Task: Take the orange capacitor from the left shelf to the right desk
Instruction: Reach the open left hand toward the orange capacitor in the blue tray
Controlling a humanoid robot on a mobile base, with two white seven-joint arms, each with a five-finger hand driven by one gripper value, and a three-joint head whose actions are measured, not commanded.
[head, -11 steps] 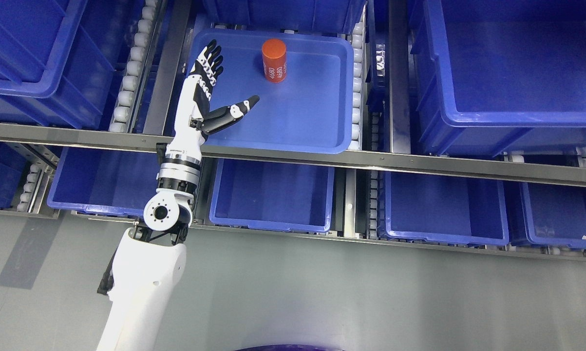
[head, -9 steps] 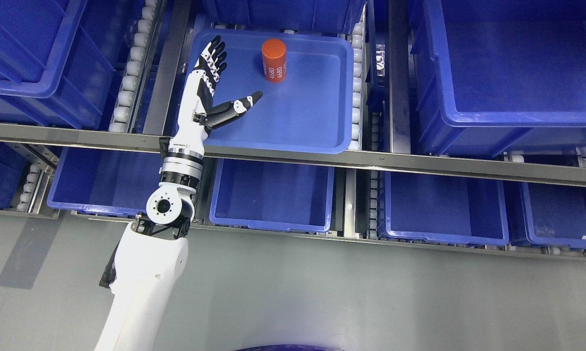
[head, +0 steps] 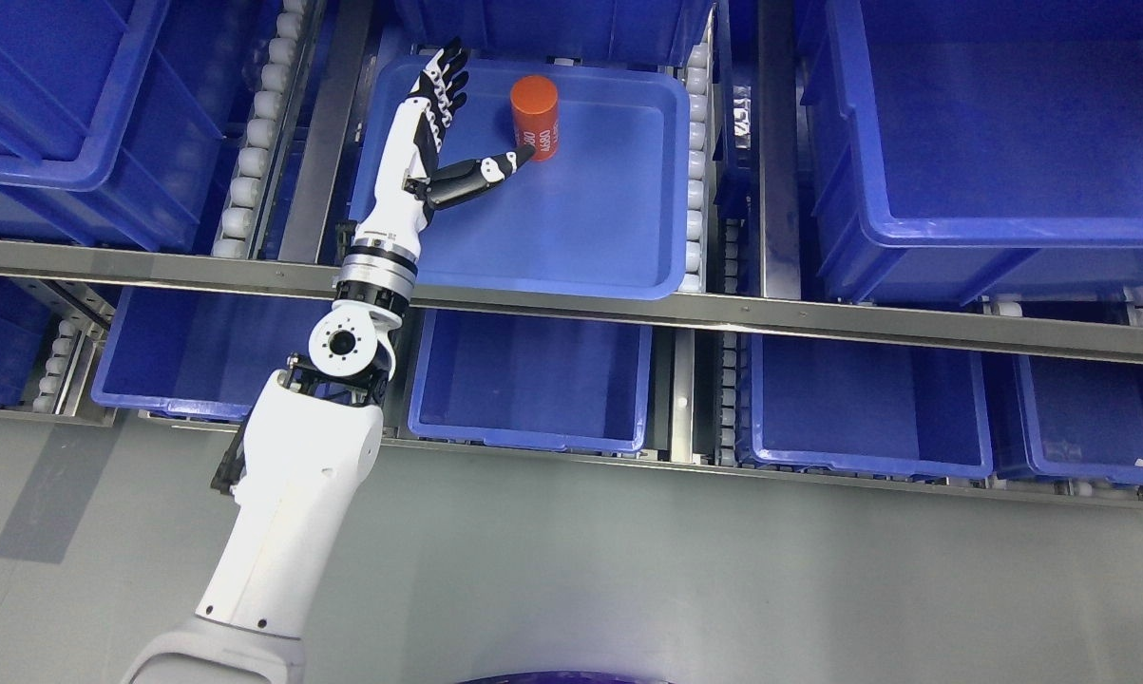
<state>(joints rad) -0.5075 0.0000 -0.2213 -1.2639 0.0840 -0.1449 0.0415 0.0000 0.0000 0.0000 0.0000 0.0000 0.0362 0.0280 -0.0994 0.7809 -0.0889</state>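
An orange capacitor (head: 535, 116), a short cylinder with white print on its side, stands upright near the back of a shallow blue tray (head: 609, 247) on the upper shelf level. My left hand (head: 481, 119) reaches into the tray just left of it, open, fingers (head: 444, 78) stretched toward the tray's back rim. The thumb tip overlaps the capacitor's lower left side. Nothing is held. The right arm does not show.
Deep blue bins (head: 989, 142) flank the tray on both sides, and a row of blue bins (head: 533, 380) sits on the lower level. A metal rail (head: 723, 313) crosses in front of the tray. White rollers (head: 248, 152) line the lanes. Grey floor lies below.
The left arm has extended forward and to the right, deeper into the tray. The hand now sits beside the capacitor, with the thumb tip reaching its side.
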